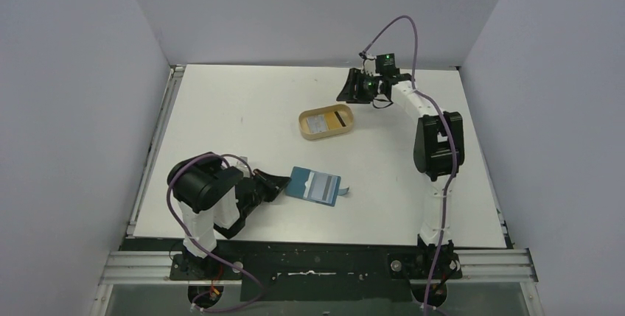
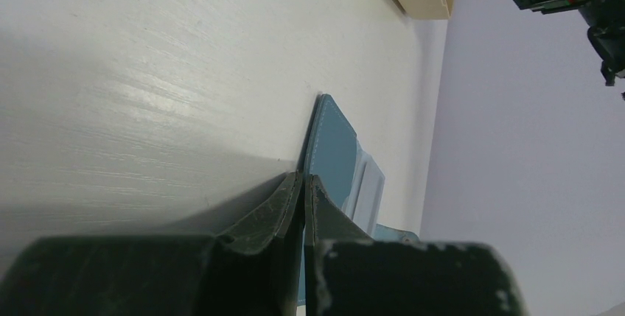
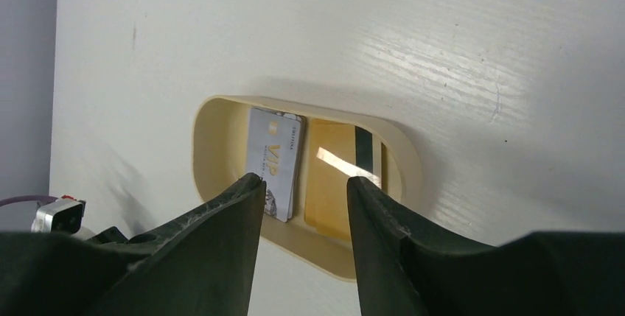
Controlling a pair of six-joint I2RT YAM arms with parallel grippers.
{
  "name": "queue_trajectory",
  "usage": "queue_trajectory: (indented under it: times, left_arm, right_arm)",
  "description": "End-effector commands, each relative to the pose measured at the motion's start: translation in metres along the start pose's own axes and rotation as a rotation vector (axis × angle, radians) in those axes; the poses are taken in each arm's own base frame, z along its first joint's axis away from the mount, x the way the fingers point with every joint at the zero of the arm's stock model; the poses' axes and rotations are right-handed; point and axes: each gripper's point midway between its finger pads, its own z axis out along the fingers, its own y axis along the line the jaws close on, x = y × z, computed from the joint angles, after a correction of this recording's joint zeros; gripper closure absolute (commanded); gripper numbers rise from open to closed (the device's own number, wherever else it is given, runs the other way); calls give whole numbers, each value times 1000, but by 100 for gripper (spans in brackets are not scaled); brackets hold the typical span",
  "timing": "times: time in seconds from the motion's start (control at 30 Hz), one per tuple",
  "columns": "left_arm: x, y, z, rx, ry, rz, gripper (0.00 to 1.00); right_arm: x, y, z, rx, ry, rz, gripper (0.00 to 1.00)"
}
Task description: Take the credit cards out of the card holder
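Observation:
The teal card holder lies open on the table, pale slots facing up. My left gripper is shut on its left edge; in the left wrist view the teal edge runs in between the closed fingertips. Both credit cards lie side by side in the tan oval tray: a whitish one and a gold one with a dark stripe. My right gripper hangs open just above the tray's far end, nothing between its fingers.
The tray's rim stands a little above the table. The right arm's elbow rises to the right of the tray. White walls close the table on three sides, with a rail along its left edge.

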Motion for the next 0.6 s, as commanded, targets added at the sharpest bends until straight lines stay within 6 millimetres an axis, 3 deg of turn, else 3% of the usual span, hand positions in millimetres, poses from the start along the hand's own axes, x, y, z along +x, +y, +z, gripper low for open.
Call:
queue_trajectory:
  times: [0.0,0.13,0.23,0.5,0.57]
  left_arm:
    - [-2,3,0,-17,-6,48,100]
    - [-4,-11,0,16,-13,65,100]
    - [-3,-17,1,6,-12,114,100]
    - [-12,-40,-4,-100,-43,324,100]
    - [-16,-42,-7,-108,-57,338,100]
  right_arm:
    - [-64,60,-61,-70,-191,-131,54]
    - [-71,90,-91,-106,-278,-150,50]
    - [-53,109,-102,-100,-312,-148,51]
    - [72,145,-84,-42,-179,-108,50]
    - [102,151,-80,-55,-147,-68,45]
